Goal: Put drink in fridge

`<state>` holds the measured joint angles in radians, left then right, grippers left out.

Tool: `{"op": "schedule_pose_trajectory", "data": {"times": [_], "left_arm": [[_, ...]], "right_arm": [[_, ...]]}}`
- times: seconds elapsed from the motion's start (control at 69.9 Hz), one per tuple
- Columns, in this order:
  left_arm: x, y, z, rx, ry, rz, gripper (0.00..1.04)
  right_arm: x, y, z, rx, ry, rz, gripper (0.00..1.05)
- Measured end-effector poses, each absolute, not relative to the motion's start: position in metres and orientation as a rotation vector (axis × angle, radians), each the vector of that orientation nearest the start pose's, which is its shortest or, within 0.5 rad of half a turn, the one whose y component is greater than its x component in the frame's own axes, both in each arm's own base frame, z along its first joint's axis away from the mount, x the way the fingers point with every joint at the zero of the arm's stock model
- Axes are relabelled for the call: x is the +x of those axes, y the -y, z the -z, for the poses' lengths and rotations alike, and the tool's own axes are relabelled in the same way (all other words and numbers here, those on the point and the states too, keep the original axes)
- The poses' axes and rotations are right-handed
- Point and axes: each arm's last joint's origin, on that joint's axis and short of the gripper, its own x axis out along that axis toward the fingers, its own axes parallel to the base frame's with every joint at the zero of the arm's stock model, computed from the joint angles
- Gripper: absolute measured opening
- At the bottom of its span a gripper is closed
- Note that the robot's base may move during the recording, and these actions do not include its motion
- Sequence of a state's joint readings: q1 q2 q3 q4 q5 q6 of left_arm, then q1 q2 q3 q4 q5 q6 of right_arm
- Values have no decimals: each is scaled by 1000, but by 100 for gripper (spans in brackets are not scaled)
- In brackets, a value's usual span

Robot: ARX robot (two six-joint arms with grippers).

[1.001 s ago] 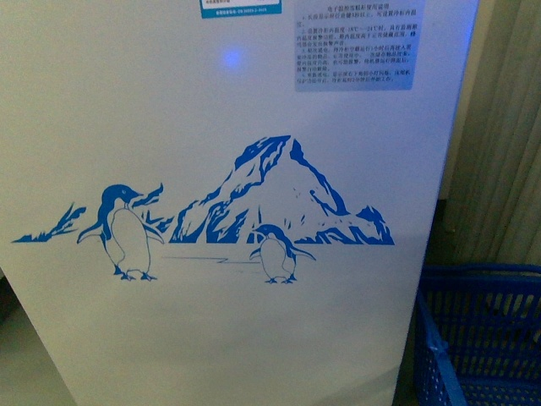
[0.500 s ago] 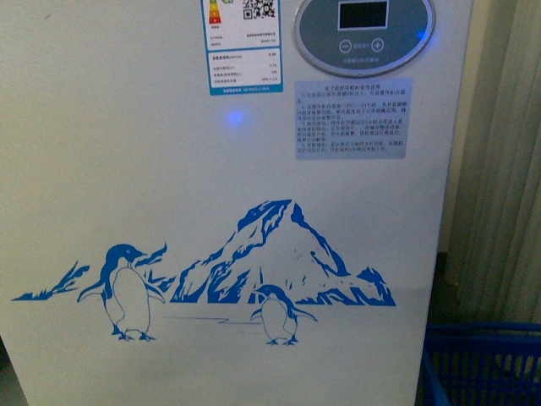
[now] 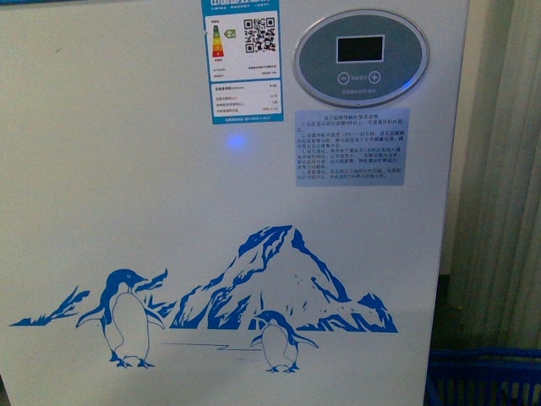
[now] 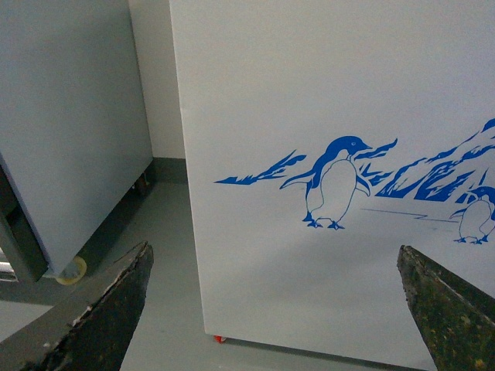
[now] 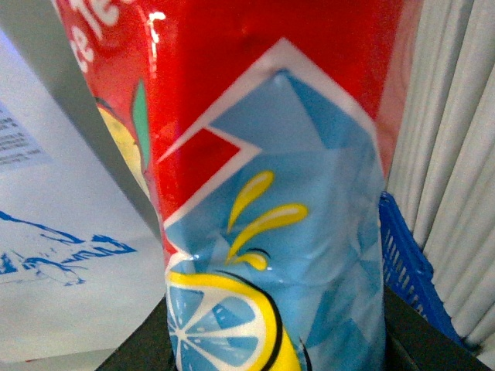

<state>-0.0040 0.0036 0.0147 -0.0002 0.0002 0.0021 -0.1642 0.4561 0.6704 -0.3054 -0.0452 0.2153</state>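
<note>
Red-and-blue drink [image 5: 263, 178] sits clenched in the right hand [image 5: 278, 344]; left hand [image 4: 274, 301] gapes open before the white fridge [image 3: 127, 186].

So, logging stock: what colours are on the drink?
The drink is red, then light blue with a yellow lemon slice; right wrist view.

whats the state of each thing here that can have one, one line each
fridge, lid out of view, open or shut cannot be told
display panel, screen dark, blue glow at its edge
drink, held, not yet in the fridge
right gripper, shut on the drink
left gripper, open, empty
basket, partly in view, contents cannot be told
</note>
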Motion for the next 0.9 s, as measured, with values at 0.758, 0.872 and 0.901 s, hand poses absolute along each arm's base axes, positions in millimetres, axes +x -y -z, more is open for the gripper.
{"op": "schedule_pose_trajectory", "data": {"times": [0.758, 0.872, 0.901], "left_arm": [[97, 0, -168, 2, 11, 4, 97], [97, 0, -168, 2, 11, 4, 97], [97, 0, -168, 2, 11, 4, 97]], "right_arm": [[103, 12, -323, 214, -6, 101, 40], [103, 12, -323, 214, -6, 101, 40], [103, 12, -323, 214, -6, 101, 40]]}}
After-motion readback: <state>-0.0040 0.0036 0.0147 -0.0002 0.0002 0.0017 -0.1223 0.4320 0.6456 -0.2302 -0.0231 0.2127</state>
